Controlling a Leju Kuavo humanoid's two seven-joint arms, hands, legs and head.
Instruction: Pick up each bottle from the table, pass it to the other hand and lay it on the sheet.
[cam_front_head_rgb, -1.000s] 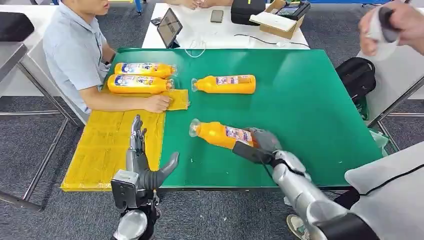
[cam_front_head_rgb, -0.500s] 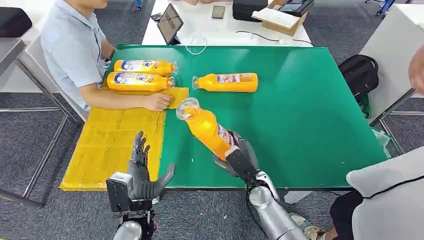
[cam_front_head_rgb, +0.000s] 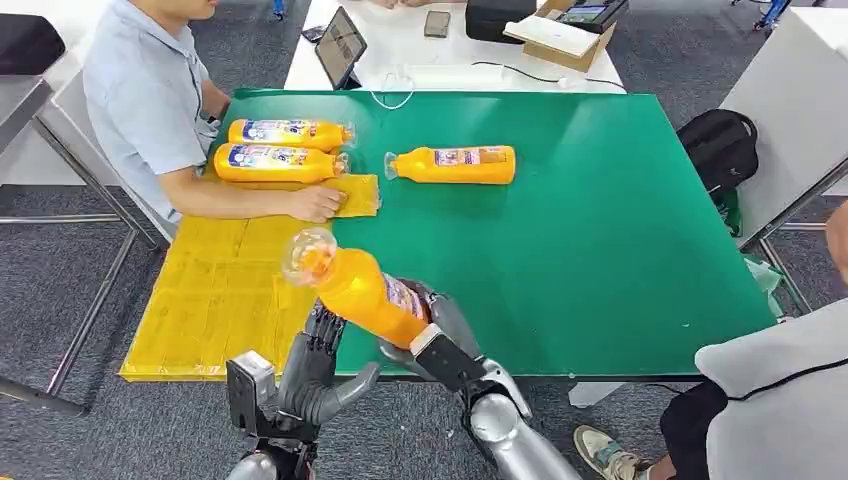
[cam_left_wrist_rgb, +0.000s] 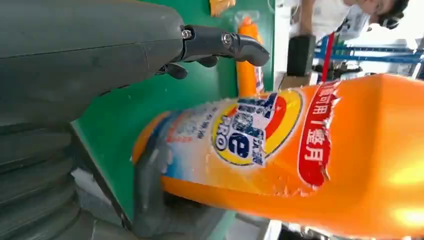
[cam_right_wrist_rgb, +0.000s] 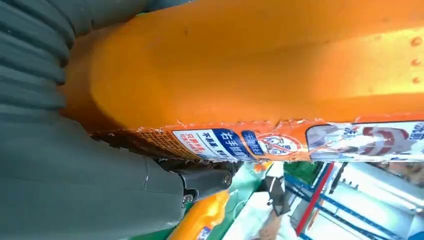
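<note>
Orange plastic, a bottle (cam_front_head_rgb: 355, 285) with a clear cap and a printed label, is sitting tilted in my right hand (cam_front_head_rgb: 437, 335), which is wrapping its dark fingers around the bottle's base end near the front edge of the green table (cam_front_head_rgb: 600, 230). My right arm is coming up from below the table edge, silver at the forearm, with the wrist bent so the bottle's cap end is pointing up and toward my left, over the boundary between the green top and the yellow sheet (cam_front_head_rgb: 215, 290). In the right wrist view the orange body (cam_right_wrist_rgb: 260, 65) is lying across my palm, and my grey fingers are pressing in under the label.

My left hand (cam_front_head_rgb: 315, 370) is waiting just beside the bottle's lower side, palm turned up toward it, fingers apart and reaching upward, thumb sticking out to the side; it is gripping nothing. In the left wrist view the labelled bottle (cam_left_wrist_rgb: 280, 150) is hanging just in front of my palm, and I cannot tell whether my fingers are touching it.

Farther back, two more orange bottles (cam_front_head_rgb: 285, 148) are lying side by side at the far end of the yellow sheet, and a third orange bottle (cam_front_head_rgb: 452, 164) is lying on the green top. A person in a pale blue shirt (cam_front_head_rgb: 145, 95) is resting a hand (cam_front_head_rgb: 318, 203) on the sheet.
</note>
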